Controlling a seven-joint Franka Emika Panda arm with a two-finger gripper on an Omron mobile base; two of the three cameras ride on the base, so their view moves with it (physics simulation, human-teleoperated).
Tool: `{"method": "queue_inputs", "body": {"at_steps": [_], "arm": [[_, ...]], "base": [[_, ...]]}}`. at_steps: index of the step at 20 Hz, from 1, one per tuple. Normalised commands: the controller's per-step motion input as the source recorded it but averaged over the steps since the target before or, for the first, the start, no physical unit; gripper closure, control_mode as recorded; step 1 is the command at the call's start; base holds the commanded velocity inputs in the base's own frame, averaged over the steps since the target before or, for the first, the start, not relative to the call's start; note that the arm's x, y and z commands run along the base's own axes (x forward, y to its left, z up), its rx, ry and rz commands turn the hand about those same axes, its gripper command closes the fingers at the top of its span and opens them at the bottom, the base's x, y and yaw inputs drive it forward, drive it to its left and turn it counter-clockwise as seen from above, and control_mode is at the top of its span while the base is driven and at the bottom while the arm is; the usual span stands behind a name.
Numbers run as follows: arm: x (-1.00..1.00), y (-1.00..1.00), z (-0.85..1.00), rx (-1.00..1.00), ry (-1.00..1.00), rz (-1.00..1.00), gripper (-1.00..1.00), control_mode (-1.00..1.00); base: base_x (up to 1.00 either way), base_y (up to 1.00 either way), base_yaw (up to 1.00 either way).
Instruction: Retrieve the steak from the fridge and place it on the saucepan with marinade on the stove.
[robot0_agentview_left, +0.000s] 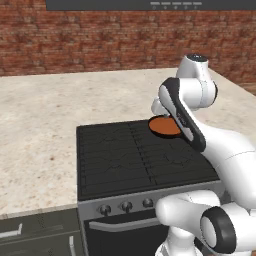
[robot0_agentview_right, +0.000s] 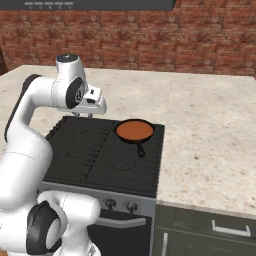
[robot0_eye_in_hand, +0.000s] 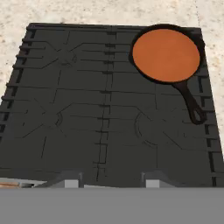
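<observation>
the stove sits square in front of the base, its black grates set into a pale speckled counter with a red brick wall behind. the saucepan rests on the rear burner on the stove's right side, its short black handle pointing toward the front edge. the marinade fills it as a flat orange-brown disc, nothing lying on top of it.

the arm is folded up over the cooktop, with the gripper hanging above the rear of the stove — to the left of the saucepan and apart from it in the right base view. in the left base view the arm's dark-edged link crosses in front of the pan, hiding part of its rim. in the hand view the two fingertips just show at the bottom edge, well apart from one another with only bare grate between them — the claw is spread and pinches nothing.

a row of dark knobs runs along the steel front, above the oven handle. dark grey-green cabinets flank the range below the counter.
</observation>
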Motion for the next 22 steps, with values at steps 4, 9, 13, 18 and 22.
{"method": "queue_inputs", "body": {"at_steps": [4,9,13,18,22], "arm": [[-0.47,-0.07,0.0,0.03,-0.18,0.0,-1.0,-1.0],[-0.59,-0.33,0.0,0.11,-0.19,-0.03,-1.0,-1.0],[-0.49,-0.34,0.0,0.08,-0.09,-0.07,-1.0,-1.0],[-0.42,-0.1,0.0,0.0,-0.03,-0.03,-1.0,-1.0],[-0.42,0.0,0.0,0.0,-0.02,0.0,-1.0,-1.0]], "base": [[0.0,0.0,0.0],[0.0,0.0,0.0],[0.0,0.0,0.0],[0.0,0.0,0.0],[0.0,0.0,0.0]]}}
